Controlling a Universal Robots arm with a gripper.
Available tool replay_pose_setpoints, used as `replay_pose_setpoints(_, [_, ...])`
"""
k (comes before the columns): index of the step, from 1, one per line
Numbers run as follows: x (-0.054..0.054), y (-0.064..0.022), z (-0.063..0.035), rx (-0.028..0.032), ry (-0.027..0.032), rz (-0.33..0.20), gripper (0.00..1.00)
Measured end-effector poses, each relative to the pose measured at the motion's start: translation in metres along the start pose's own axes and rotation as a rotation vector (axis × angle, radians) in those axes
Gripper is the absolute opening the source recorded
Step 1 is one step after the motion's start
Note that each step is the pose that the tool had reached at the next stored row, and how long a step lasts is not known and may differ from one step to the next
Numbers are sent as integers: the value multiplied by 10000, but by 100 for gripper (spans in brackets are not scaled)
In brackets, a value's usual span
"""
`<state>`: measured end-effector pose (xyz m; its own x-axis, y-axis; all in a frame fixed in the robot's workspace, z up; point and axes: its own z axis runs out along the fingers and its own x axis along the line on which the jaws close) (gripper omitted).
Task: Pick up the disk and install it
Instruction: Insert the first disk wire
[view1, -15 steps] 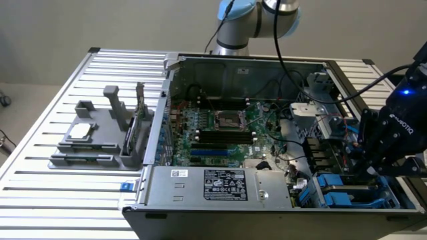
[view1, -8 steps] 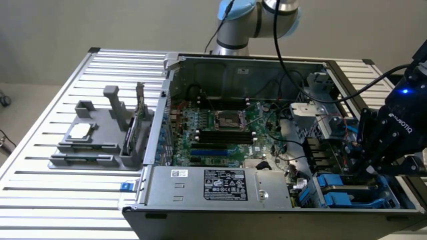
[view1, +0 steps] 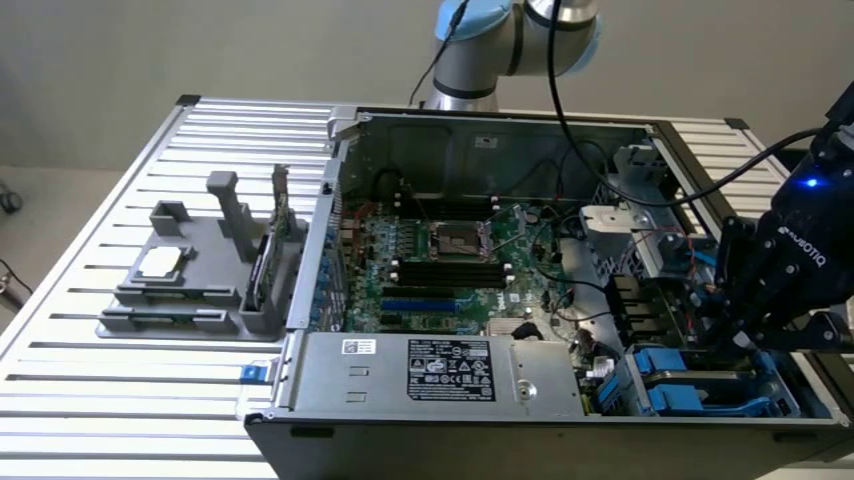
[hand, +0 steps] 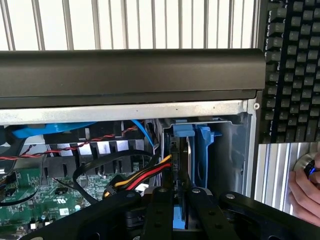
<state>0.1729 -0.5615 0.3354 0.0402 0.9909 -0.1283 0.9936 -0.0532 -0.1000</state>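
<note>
Exterior view's left: light grey plastic parts stand (view1: 200, 285) on the ribbed aluminium table (view1: 80, 370), with a small square silver chip (view1: 160, 262) lying flat on it. Thin dark board upright in the stand's slot nearest the case.

Middle: black open tower computer case (view1: 534, 440) lying on its side, side panel off. Green motherboard (view1: 441, 255) flat inside, empty socket at its centre. Long grey metal power-supply box (view1: 447, 370) with stickers along the near wall. Grey arm joint (view1: 514, 40) above the far wall.

Exterior view's right: my black two-finger gripper (view1: 731, 335) is down inside the case's near corner, at the drive bay with blue plastic carriers (view1: 687, 392).

Wrist view: my gripper (hand: 178, 200) is closed to a narrow gap, fingers (hand: 159, 212) pinching the disk, a flat hard drive in a blue plastic frame (hand: 178, 155). Seen edge-on, it stands upright in the bay beside the case's side wall. A second blue carrier (hand: 202, 155) sits just beside it, nearer that wall. A red, yellow and black cable bundle (hand: 142, 177) runs up to the disk's side; cannot tell if it is plugged in. Cannot tell how deep the disk is seated. Outside the case: a black keyboard (hand: 292, 70) on the table, a person's hand (hand: 305, 192) near it.
</note>
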Motion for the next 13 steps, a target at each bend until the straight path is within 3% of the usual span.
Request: replay_pose_setpoints(13, [0,11,11,77,-30,-5,16])
